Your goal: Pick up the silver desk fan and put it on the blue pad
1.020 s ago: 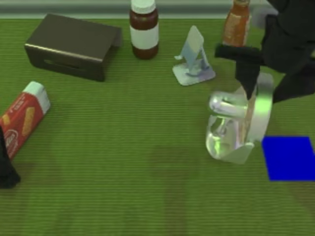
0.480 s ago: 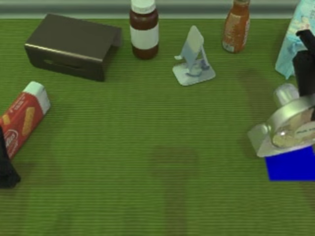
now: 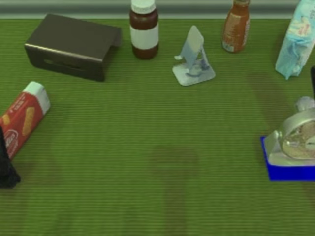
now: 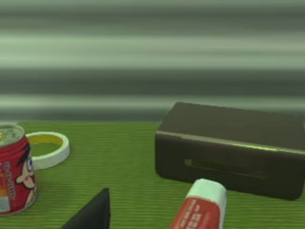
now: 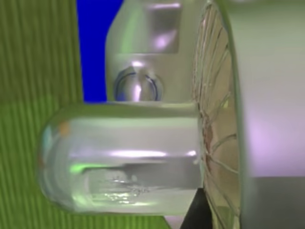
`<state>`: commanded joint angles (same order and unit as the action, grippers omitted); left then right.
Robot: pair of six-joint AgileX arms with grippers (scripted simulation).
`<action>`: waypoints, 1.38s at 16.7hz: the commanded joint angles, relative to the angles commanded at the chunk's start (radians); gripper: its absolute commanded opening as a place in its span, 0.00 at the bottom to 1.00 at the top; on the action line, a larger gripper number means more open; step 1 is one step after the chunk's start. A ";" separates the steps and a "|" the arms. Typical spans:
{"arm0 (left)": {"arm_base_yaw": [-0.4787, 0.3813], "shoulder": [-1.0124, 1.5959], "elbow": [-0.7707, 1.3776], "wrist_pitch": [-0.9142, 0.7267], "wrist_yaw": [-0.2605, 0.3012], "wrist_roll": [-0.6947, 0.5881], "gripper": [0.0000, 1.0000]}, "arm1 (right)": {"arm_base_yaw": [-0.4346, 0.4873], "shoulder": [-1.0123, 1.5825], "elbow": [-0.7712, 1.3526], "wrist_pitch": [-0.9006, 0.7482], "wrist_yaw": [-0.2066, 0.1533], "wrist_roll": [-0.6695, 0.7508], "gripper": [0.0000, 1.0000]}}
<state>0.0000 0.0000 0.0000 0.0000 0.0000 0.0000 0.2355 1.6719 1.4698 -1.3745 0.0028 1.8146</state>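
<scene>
Grass-green surface (image 3: pixel 147 157) is filling the top view, and we are reading everything on it from biggest to smallest. At the far left of the back row a dark box (image 3: pixel 74 45) is lying flat; the left wrist view is showing the same box with a slot in its front face.

At the right edge the silver desk fan (image 3: pixel 298 142) is sitting on the blue pad (image 3: pixel 275 172), its rounded base covering most of the mat while blue is showing along the near and left margins. Our right wrist view is pressed close against the fan, showing its chrome stand, the wire grille and a strip of blue beyond the base. Our right hand (image 3: pixel 313 81) is appearing only as a dark sliver at the edge above the fan, and we cannot tell whether it is gripping or released.

A pale-blue bag (image 3: pixel 294 42) is leaning in the back right corner. A red biscuit pack (image 3: pixel 22 118) is lying tilted at the left side, just beside our parked left hand (image 3: pixel 6 167), a dark shape whose fingers we cannot tell apart. Along the back are standing a brown jar with a white lid (image 3: pixel 143 29), an orange sauce bottle (image 3: pixel 236 25) and, between them, a pale-blue phone stand (image 3: pixel 193 59). The left wrist view is also showing a red can (image 4: pixel 14 174) and a white tape ring (image 4: pixel 46 149).
</scene>
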 joint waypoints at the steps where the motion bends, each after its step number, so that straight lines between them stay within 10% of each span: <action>1: 0.000 0.000 0.000 0.000 0.000 0.000 1.00 | 0.000 0.000 0.000 0.000 0.000 0.000 0.00; 13: 0.000 0.000 0.000 0.000 0.000 0.000 1.00 | -0.001 0.017 -0.119 0.136 0.000 -0.001 0.00; 23: 0.000 0.000 0.000 0.000 0.000 0.000 1.00 | -0.001 0.017 -0.119 0.136 0.000 -0.001 0.75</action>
<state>0.0000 0.0000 0.0000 0.0000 0.0000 0.0000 0.2344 1.6890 1.3512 -1.2388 0.0029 1.8138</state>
